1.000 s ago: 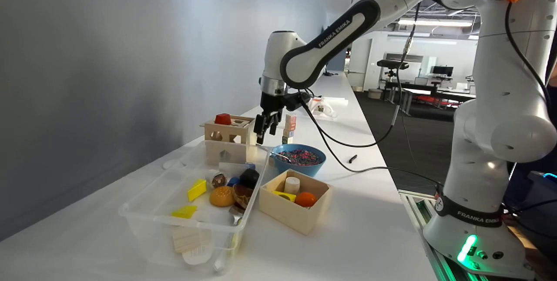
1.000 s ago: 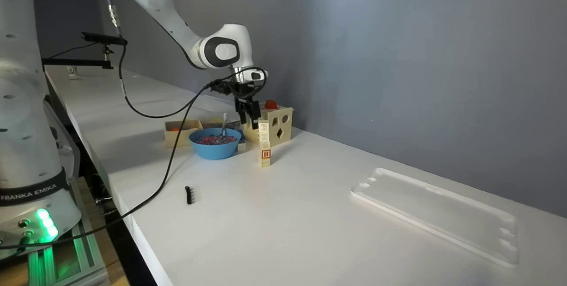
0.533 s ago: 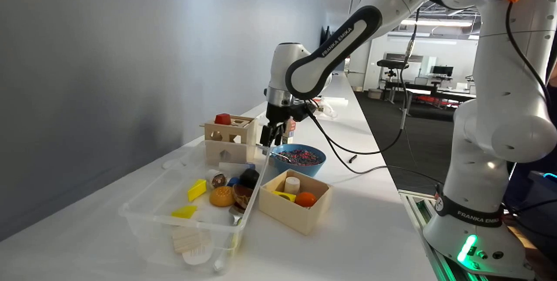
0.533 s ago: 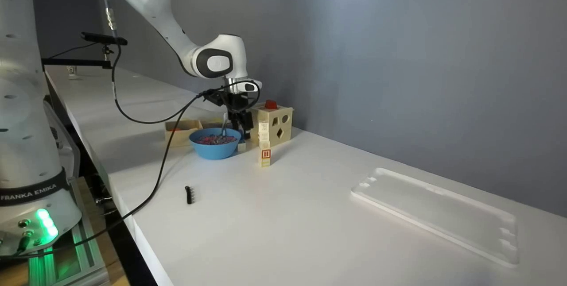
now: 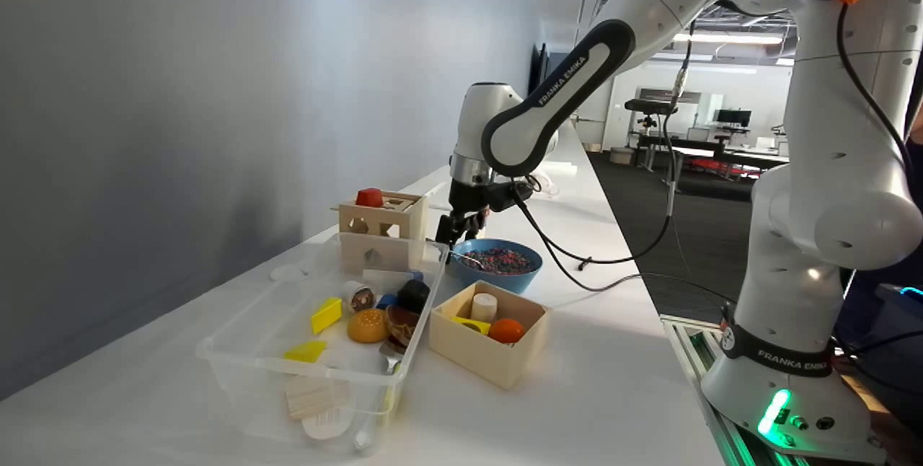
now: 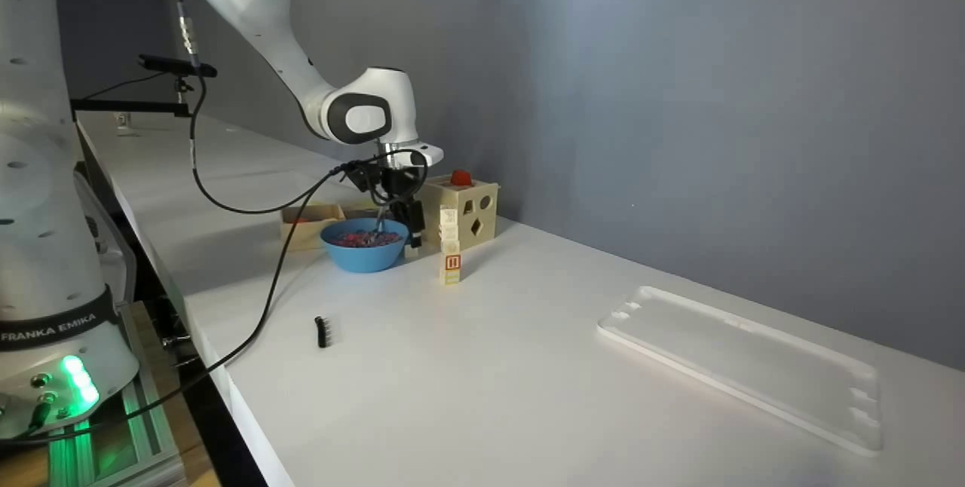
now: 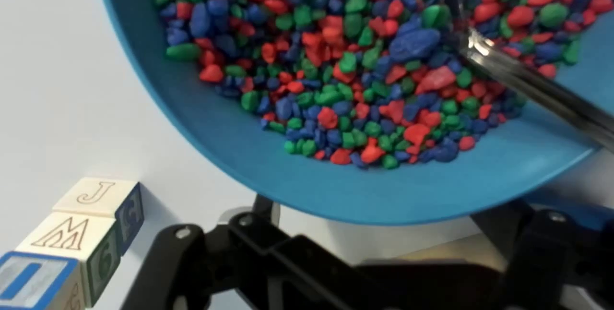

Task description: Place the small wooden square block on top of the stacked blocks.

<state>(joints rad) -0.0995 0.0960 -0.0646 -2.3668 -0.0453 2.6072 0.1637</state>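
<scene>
blue all round, the bowl (image 7: 374, 190) is filled with red, green and blue pebbles (image 7: 331, 94), and a metal utensil (image 7: 542, 84) is leaned out of it toward four o'clock in the wrist view. the claw (image 7: 379, 219) is seen past the bowl's six o'clock edge, its fingers parted widely. in an exterior view, a small wooden block (image 6: 411, 252), partly hidden, is seen on the worktop (image 6: 490, 396) at the bowl's three o'clock, just by the fingertips; whether it is touched cannot be told. farther out at three o'clock, the stacked blocks (image 6: 450, 246) are stood upright in a thin column. at the claw's two o'clock, a wooden box (image 6: 466, 217) is topped by a red piece (image 6: 461, 178).
</scene>
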